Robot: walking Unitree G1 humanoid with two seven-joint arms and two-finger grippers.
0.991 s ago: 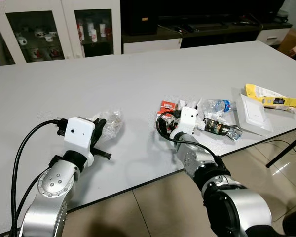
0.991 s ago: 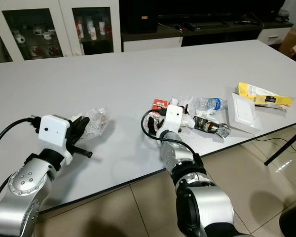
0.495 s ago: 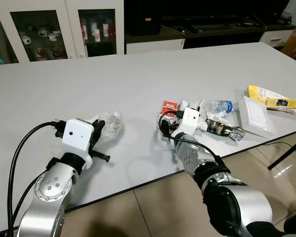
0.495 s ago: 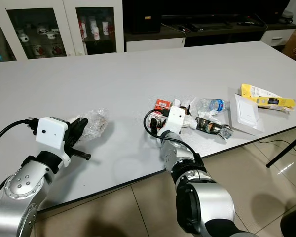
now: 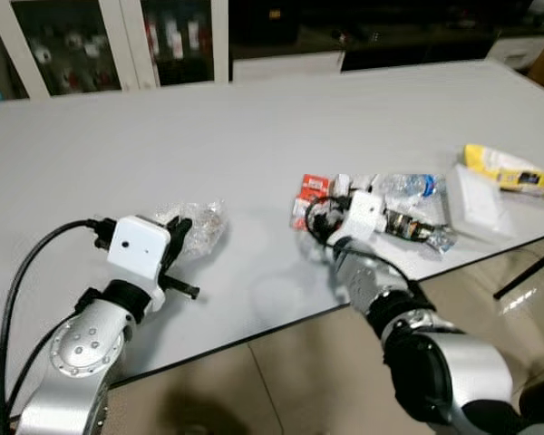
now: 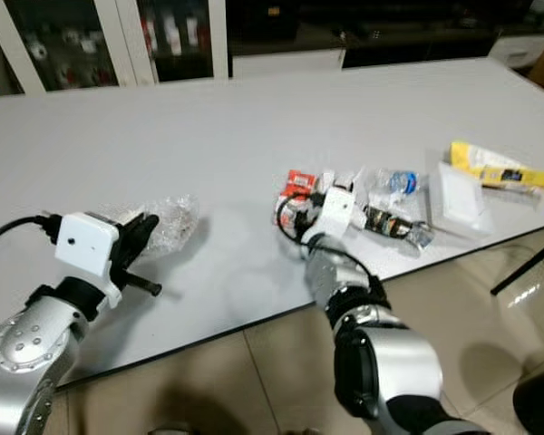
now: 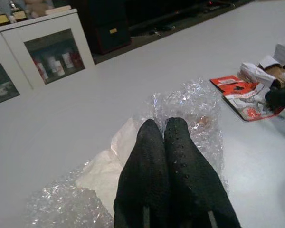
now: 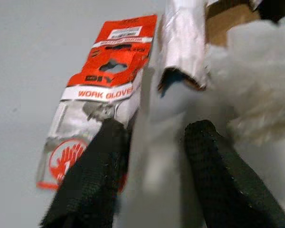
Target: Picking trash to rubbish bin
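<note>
Left eye view | left gripper fingers pressed together atop bubble wrap | right gripper fingers apart over glove card amid trash | white worktop, cabinets behind

White table; glass-door cabinets; tiled floor.
</note>
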